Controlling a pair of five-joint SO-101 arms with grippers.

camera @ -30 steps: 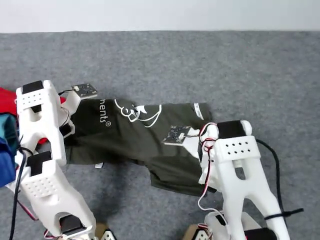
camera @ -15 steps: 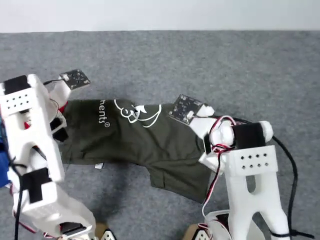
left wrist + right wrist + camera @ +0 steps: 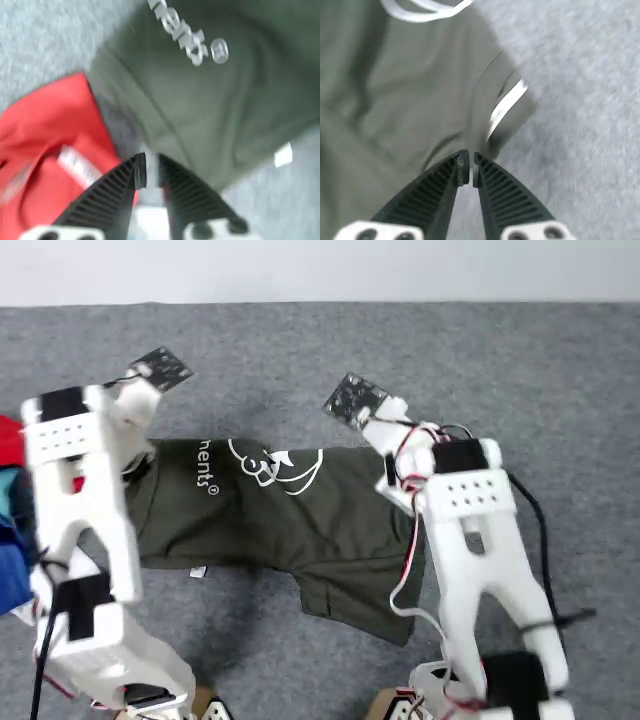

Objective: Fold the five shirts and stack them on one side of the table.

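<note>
Left gripper [image 3: 151,170] nearly closed, empty; right gripper [image 3: 471,167] likewise, over olive shirt [image 3: 395,75].

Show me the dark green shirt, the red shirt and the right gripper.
dark green shirt [image 3: 300,525], high view, plain fabric at its middle.
red shirt [image 3: 40,130], left wrist view, bare red cloth.
right gripper [image 3: 470,169], right wrist view, between its fingertips.
</note>
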